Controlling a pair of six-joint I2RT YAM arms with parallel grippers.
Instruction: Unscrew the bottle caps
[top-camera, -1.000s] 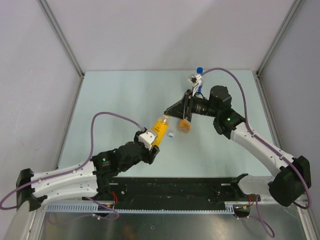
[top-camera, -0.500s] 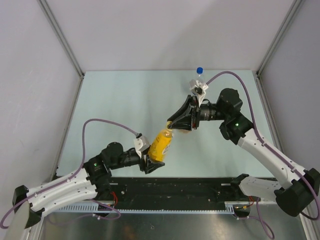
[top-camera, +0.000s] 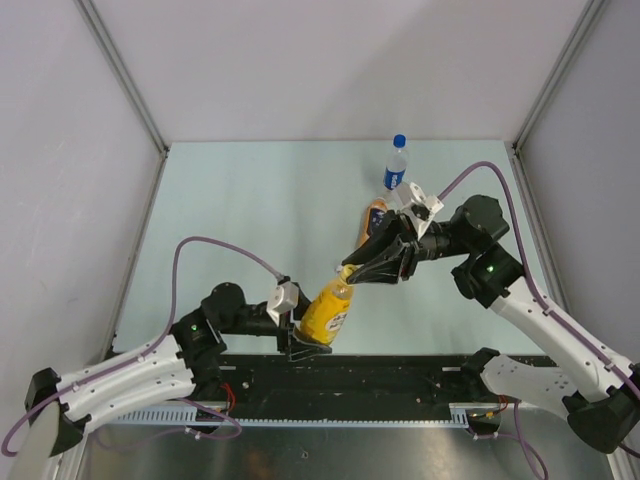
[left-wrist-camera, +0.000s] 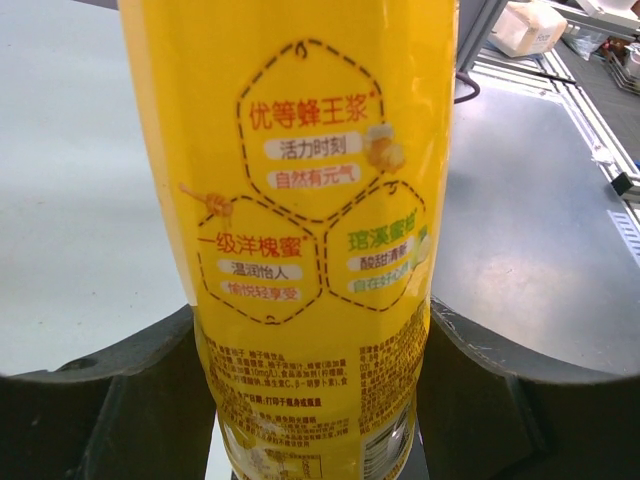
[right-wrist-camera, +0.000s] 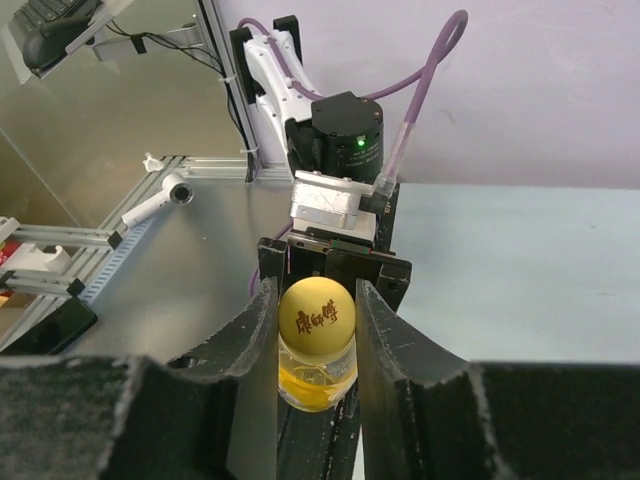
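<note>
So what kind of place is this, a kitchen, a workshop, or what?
Most likely a robotics lab test cell: a left arm and right arm bolted to a metal rail, grey panel walls boxing in a pale table, and a yellow bottle and clear bottle as practice props.

Three bottles (top-camera: 326, 312); one blue cap (top-camera: 399, 141), one yellow cap (right-wrist-camera: 316, 315).

The left gripper (top-camera: 306, 336) has drawn the yellow bottle (top-camera: 327, 310) back toward the near edge of the bench (top-camera: 240, 200). The right gripper (top-camera: 349, 272) has followed (jaws on the yellow cap (right-wrist-camera: 316, 315)), uncovering the clear bottle (top-camera: 396, 166).
</note>
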